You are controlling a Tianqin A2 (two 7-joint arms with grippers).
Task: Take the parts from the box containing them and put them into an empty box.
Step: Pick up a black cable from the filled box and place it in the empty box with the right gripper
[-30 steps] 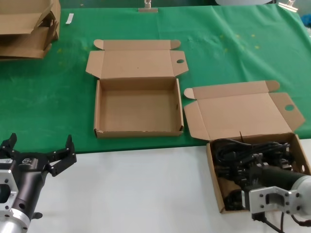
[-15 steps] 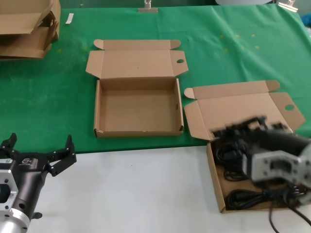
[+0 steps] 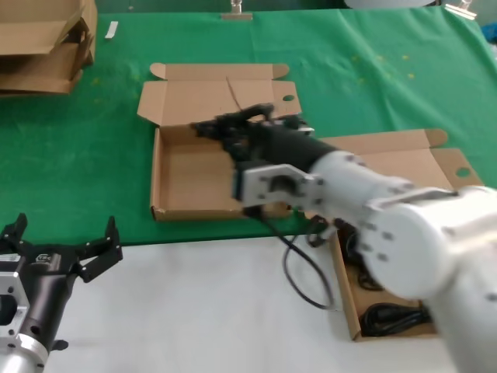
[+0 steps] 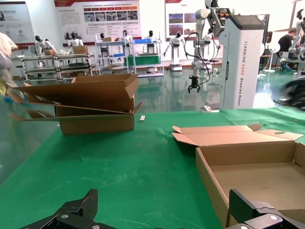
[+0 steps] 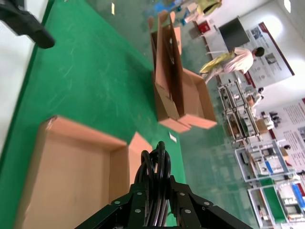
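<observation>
My right gripper (image 3: 237, 134) reaches over the back edge of the empty box (image 3: 198, 183), shut on a looped bundle of thin black cables (image 3: 260, 116). In the right wrist view the right gripper (image 5: 157, 186) has both fingers clamped on the cable loop (image 5: 155, 160) above the empty box's tray (image 5: 62, 176). The box containing the parts (image 3: 345, 303) lies at the right, largely hidden by my arm, with more black cables (image 3: 388, 317) in its near corner. My left gripper (image 3: 60, 247) is parked open over the white table at the lower left, and the left gripper (image 4: 164, 217) holds nothing.
A stack of open cardboard boxes (image 3: 43, 43) lies at the far left on the green cloth (image 3: 93, 155). A black cable (image 3: 299, 268) hangs in a loop under my right arm over the white table (image 3: 202, 311). The source box's open lid (image 3: 411, 159) lies behind it.
My right arm lifted a cable bundle out of the right box and swung it left, to over the empty box's back edge. The left arm has not moved.
</observation>
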